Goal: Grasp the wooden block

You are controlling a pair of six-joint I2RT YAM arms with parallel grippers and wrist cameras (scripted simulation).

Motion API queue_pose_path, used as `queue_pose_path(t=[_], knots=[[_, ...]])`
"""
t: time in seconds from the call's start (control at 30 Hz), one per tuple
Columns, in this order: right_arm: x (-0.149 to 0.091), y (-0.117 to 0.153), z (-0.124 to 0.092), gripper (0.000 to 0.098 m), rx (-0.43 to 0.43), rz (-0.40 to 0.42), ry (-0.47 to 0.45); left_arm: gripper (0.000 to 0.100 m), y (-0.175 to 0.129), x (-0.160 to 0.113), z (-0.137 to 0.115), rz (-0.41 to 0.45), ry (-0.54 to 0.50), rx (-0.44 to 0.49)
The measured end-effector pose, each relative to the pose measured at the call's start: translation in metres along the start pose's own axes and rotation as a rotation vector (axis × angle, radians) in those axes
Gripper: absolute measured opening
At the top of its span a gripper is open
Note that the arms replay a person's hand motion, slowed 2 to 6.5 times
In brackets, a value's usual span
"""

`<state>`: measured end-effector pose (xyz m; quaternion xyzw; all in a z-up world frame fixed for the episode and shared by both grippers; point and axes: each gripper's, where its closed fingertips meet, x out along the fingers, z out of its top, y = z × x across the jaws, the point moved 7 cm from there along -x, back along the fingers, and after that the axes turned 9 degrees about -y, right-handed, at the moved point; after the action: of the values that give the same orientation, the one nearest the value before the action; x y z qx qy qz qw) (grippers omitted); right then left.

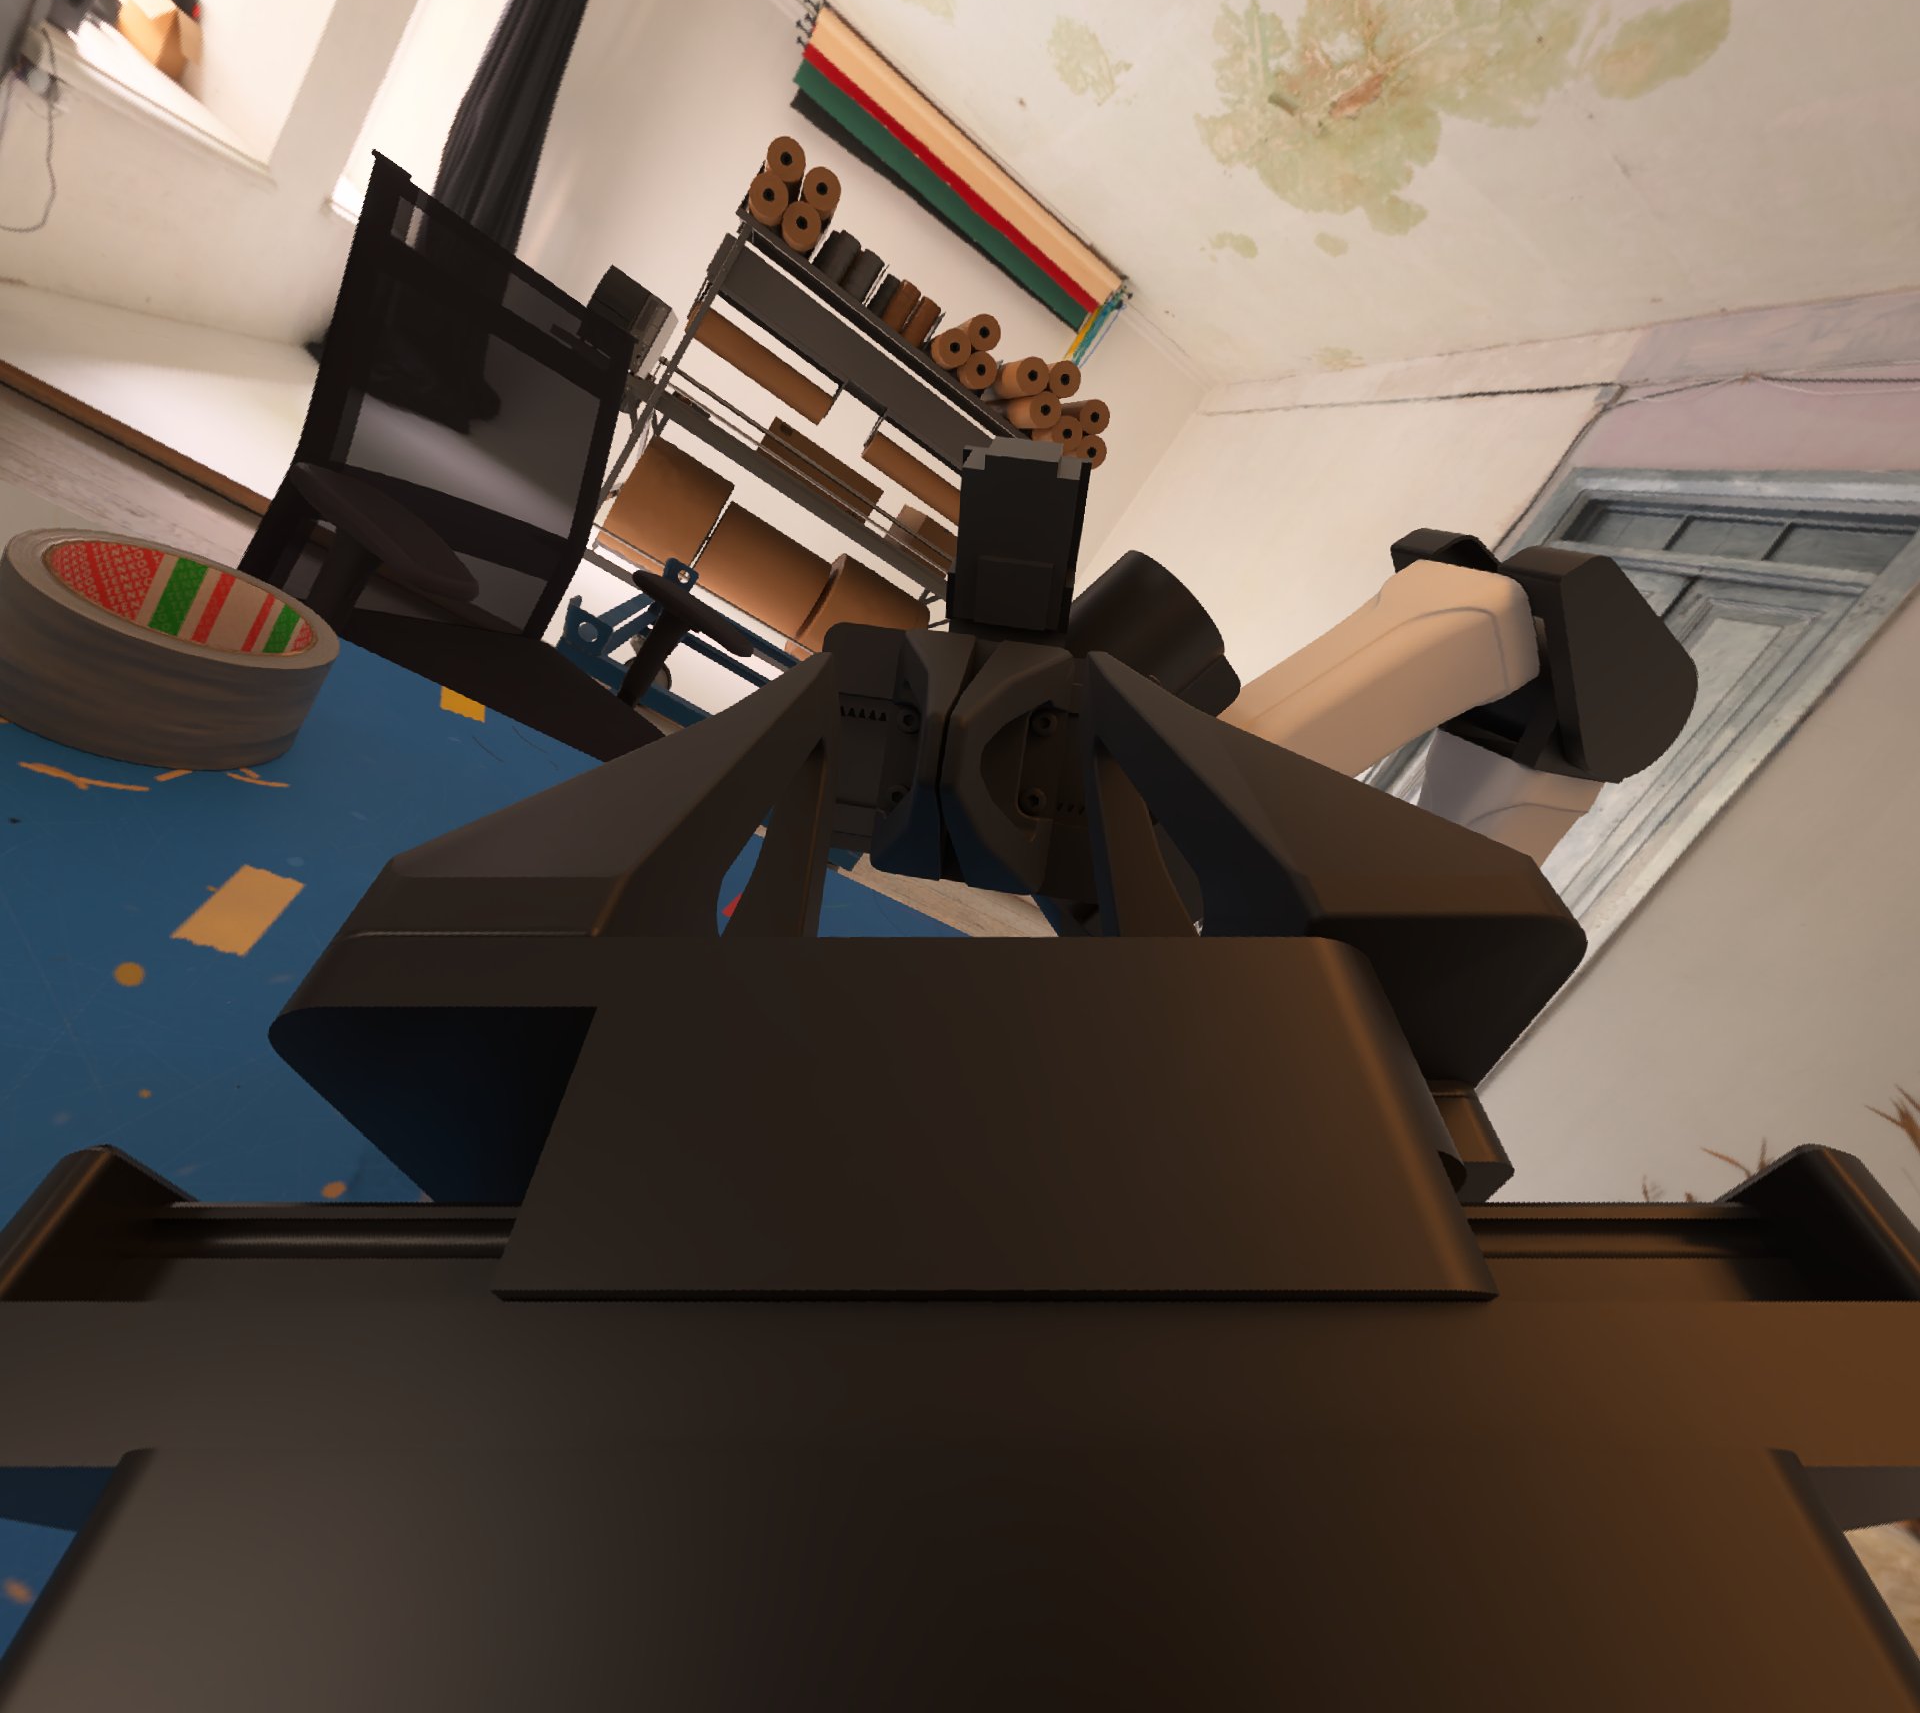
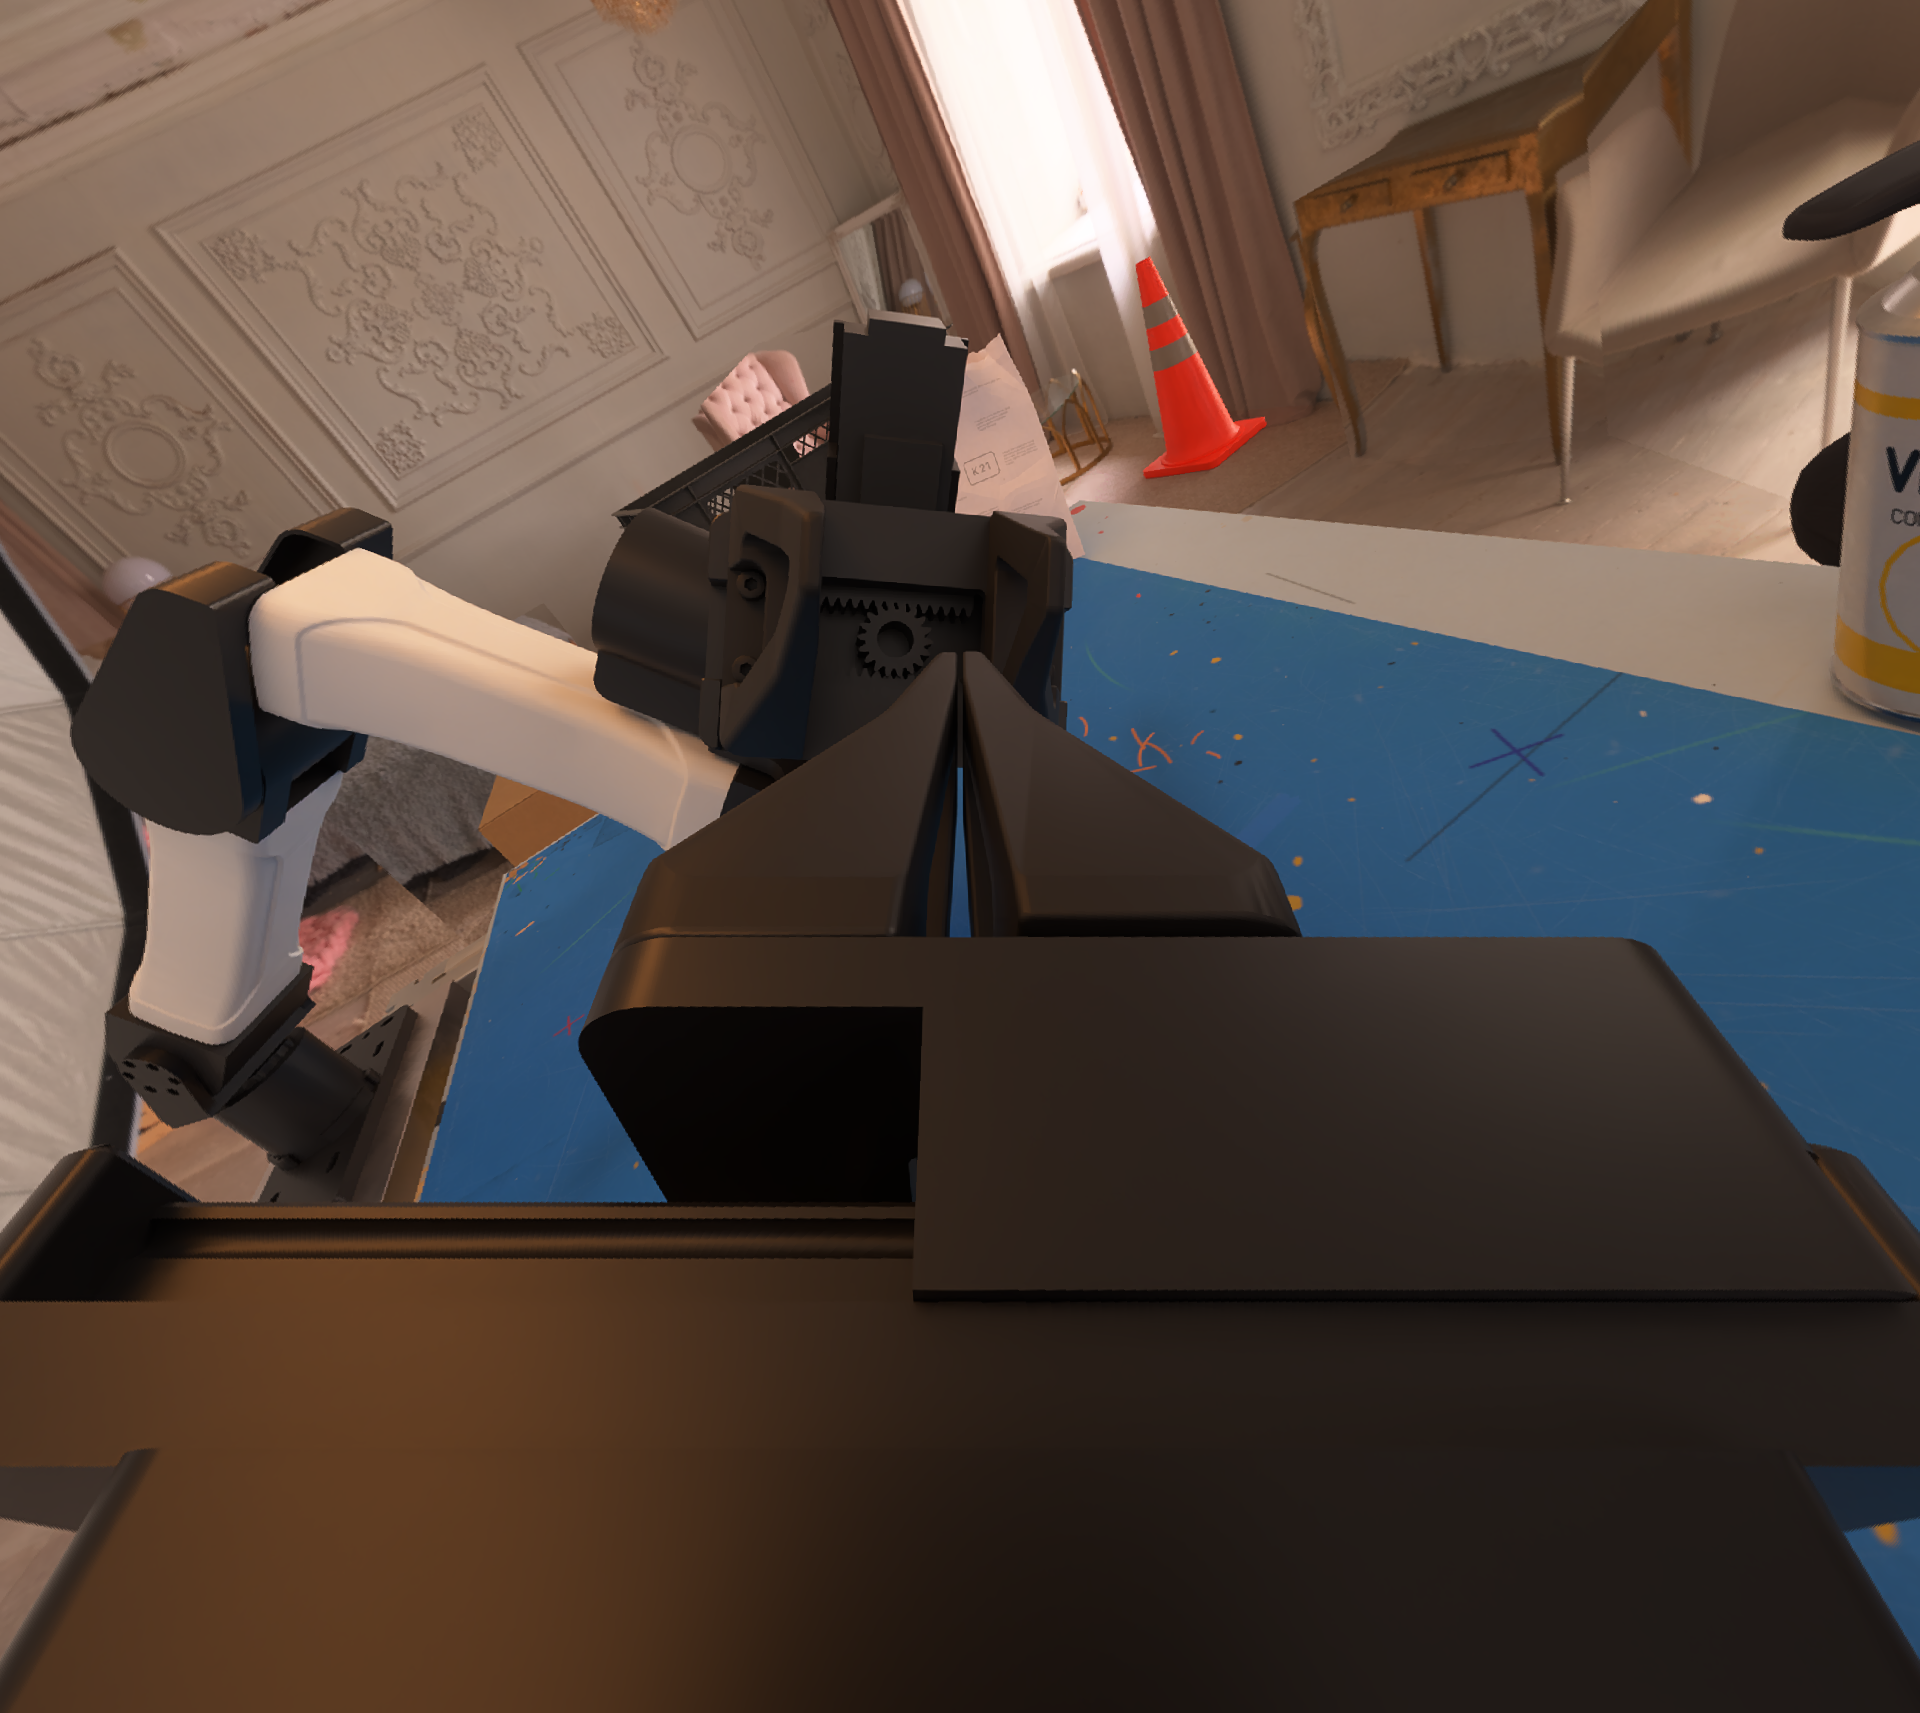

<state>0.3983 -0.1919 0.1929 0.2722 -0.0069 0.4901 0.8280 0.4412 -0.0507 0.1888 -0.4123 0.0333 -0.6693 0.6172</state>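
No wooden block shows in either view. In the left wrist view my left gripper (image 1: 961,676) is open, its two dark fingers spread wide with nothing between them. It hovers over the blue mat (image 1: 156,936). The right arm (image 1: 1403,676) faces it close ahead. In the right wrist view my right gripper (image 2: 958,661) is shut, its fingers pressed together and empty, above the blue mat (image 2: 1455,832). The left arm (image 2: 436,676) and its gripper body (image 2: 894,624) sit just beyond the fingertips.
A roll of grey tape (image 1: 156,645) with a red and green core lies on the mat at the left. A white and yellow can (image 2: 1881,520) stands at the mat's far right edge. An orange cone (image 2: 1184,385) stands on the floor beyond the table.
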Motion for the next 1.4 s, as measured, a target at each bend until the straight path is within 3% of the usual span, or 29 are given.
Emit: queue_pose_path(t=[0.6,1.17,1.4], knots=[[-0.002,0.0,0.001,0.0009,0.023,0.015,0.034,0.039,-0.003,0.001,0.0,-0.015,0.045,0.056],[-0.012,0.002,0.011,0.0009,0.048,0.021,0.125,0.039,-0.019,0.005,0.001,-0.106,0.298,0.307],[-0.015,0.005,0.012,0.0009,0.027,0.038,0.166,0.045,-0.02,0.003,0.001,-0.12,0.387,0.377]])
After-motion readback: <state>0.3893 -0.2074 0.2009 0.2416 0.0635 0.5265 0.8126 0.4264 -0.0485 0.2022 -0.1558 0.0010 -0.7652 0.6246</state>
